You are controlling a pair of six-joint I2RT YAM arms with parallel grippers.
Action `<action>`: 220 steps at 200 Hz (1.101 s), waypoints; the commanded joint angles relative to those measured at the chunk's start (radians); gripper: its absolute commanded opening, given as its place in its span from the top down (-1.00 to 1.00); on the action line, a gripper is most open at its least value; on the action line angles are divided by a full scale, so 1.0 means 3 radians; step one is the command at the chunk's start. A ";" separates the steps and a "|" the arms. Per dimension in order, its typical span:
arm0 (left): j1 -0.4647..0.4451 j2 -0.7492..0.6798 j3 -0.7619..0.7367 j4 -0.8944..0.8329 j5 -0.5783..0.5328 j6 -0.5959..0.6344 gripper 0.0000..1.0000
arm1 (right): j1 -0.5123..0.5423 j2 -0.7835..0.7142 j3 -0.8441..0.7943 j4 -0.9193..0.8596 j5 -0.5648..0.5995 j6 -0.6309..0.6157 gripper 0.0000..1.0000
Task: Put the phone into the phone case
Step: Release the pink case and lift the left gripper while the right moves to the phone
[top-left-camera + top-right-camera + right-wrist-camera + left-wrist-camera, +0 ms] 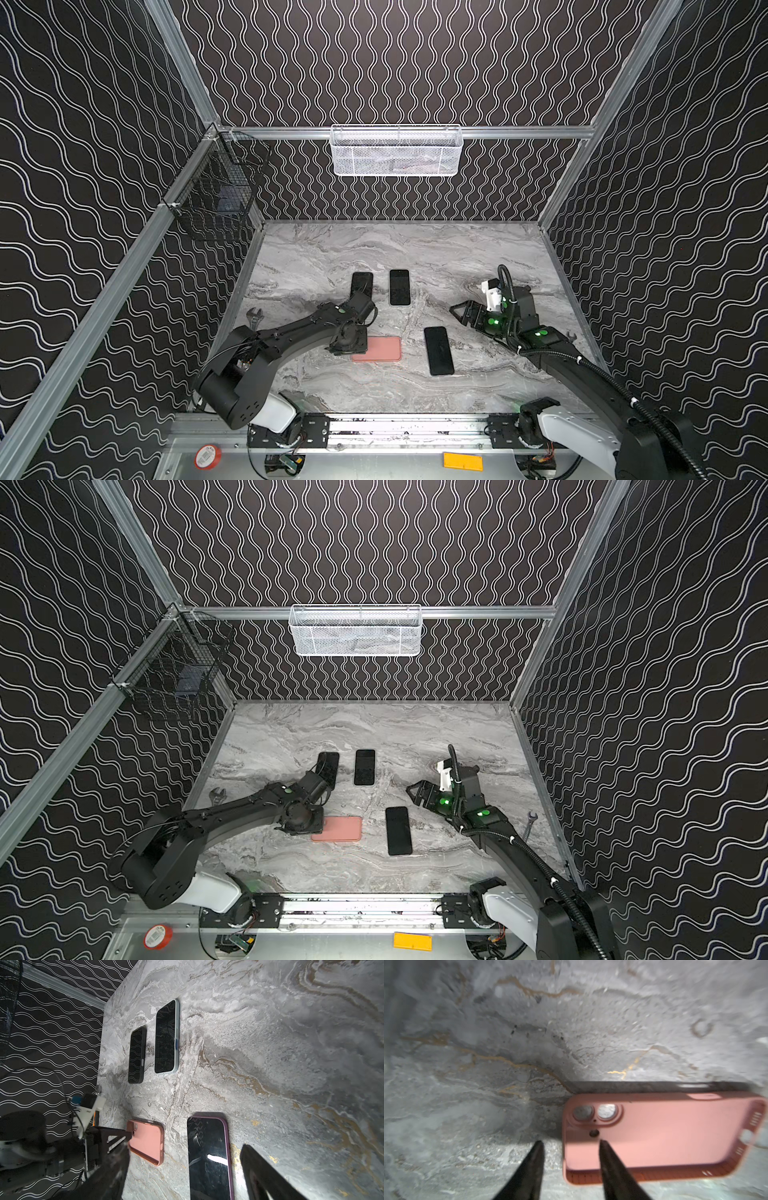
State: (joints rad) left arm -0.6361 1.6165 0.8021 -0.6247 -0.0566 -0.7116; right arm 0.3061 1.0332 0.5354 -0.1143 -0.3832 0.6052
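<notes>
Left claw is positioned at the camera-cutout end of the phone case; details follow the site description.

Surface: grey marble-pattern counter with tan veining. Enclosure: black walls with white wavy lines, framed by aluminium rails. A white mesh basket hangs on the rear rail and a black wire basket on the left rail. A wrench lies at the counter's left edge.

Left claw: fingers apart to a moderate gap, nothing held. One fingertip sits over the case interior, the other over bare counter, with the case's end wall between them. Contact with the case cannot be determined.

Right claw: fingers spread wide, empty, clear of all items.

Phone case: pink, flat on the counter, cavity up, unfilled.

Phone: purple-edged, screen up, flat on the counter just beside the case, on the right-arm side, not touching it. Two other phones lie side by side farther back.
</notes>
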 commanded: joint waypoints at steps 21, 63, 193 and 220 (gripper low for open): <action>0.0043 -0.0450 0.0241 0.0058 -0.0208 0.0074 -0.60 | 0.0142 -0.0142 0.0041 -0.0273 -0.0072 -0.0044 -0.75; 0.0067 -0.0728 0.0556 0.0075 -0.0144 0.0397 -0.97 | 0.0645 -0.0277 -0.0057 -0.0603 0.0261 0.0116 -0.77; -0.0927 -0.0754 -0.0137 0.1047 0.1175 0.0223 -0.97 | 0.0201 0.0103 -0.0209 -0.0184 0.0146 0.0439 -0.79; -0.1196 -0.0505 -0.0164 0.1281 0.1236 0.0239 -0.97 | 0.0148 0.0382 -0.0125 -0.0034 -0.0061 0.0444 -0.79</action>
State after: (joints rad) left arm -0.9466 1.4166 0.7559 -0.3557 0.2771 -0.6308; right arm 0.3599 1.0962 0.4755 -0.1978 -0.3267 0.7273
